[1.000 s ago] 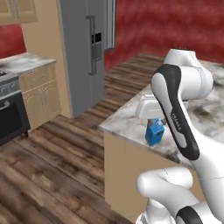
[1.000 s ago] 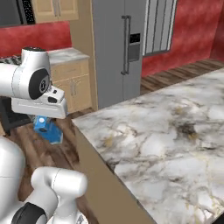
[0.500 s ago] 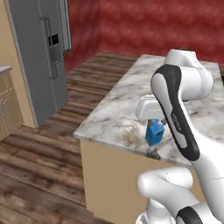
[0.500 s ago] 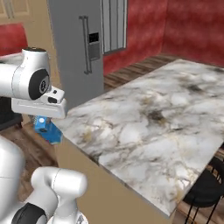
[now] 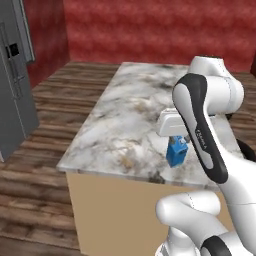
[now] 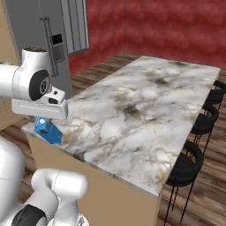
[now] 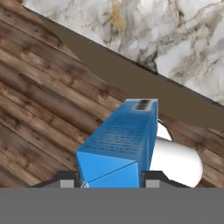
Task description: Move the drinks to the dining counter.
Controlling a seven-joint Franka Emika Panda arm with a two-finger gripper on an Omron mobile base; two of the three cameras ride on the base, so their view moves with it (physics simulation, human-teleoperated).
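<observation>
A slim blue carton, one of the drinks, hangs in my gripper, which is shut on it. In the right base view the blue carton sits under the gripper at the near left corner of the dining counter. The hand view looks down the blue carton between my fingertips. It hangs over wooden floor just short of the dining counter's marble edge. The long, veined dining counter stretches away ahead of me.
A grey fridge stands to the left, and its doors rise behind the arm. Black stools line the counter's right side. Wooden floor surrounds the island, with a red wall behind.
The whole picture has shifted: the base has moved, cabinets and stove have left the views and the marble island is now straight ahead and close. The blue carton stays in the shut gripper.
</observation>
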